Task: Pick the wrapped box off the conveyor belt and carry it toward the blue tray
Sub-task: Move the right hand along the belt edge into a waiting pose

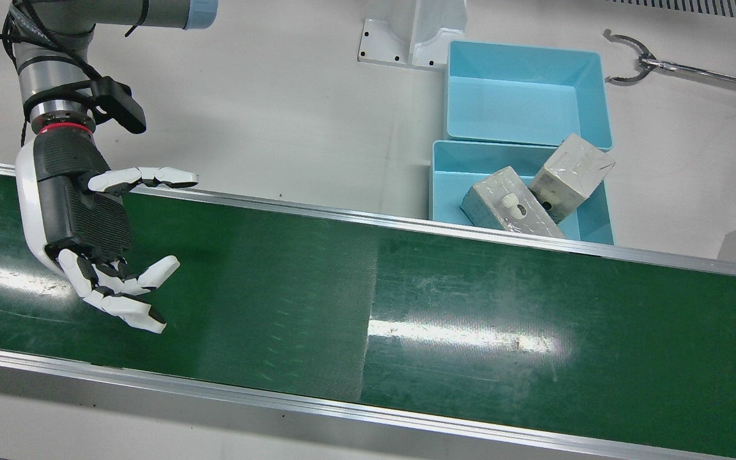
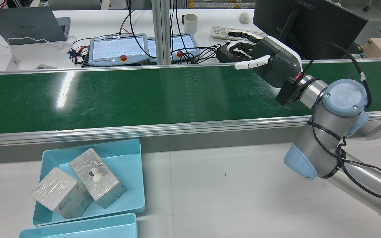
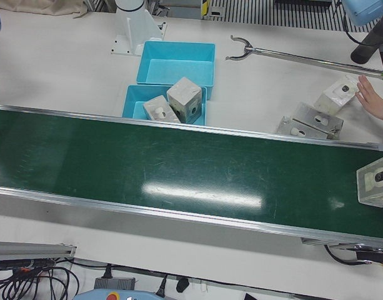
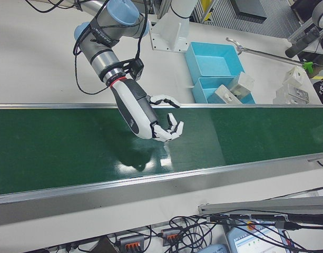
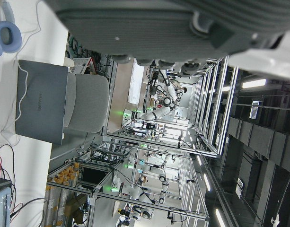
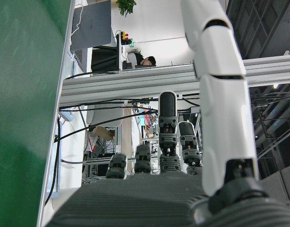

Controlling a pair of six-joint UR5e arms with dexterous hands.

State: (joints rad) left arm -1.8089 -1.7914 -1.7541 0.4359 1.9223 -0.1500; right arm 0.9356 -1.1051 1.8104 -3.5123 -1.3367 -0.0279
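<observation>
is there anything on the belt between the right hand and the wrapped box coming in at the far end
Nothing visible. The right hand hovers open over the conveyor belt, and the left-front view shows bare green belt all the way to the wrapped box at its edge.

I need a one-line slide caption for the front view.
Open right hand above the green conveyor belt; two wrapped boxes in blue tray.

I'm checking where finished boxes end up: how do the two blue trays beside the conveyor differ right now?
The blue tray nearest the belt holds two wrapped boxes, one lying low and one propped on the rim. The farther blue tray holds nothing. Both are light blue, rectangular and set edge to edge.
</observation>
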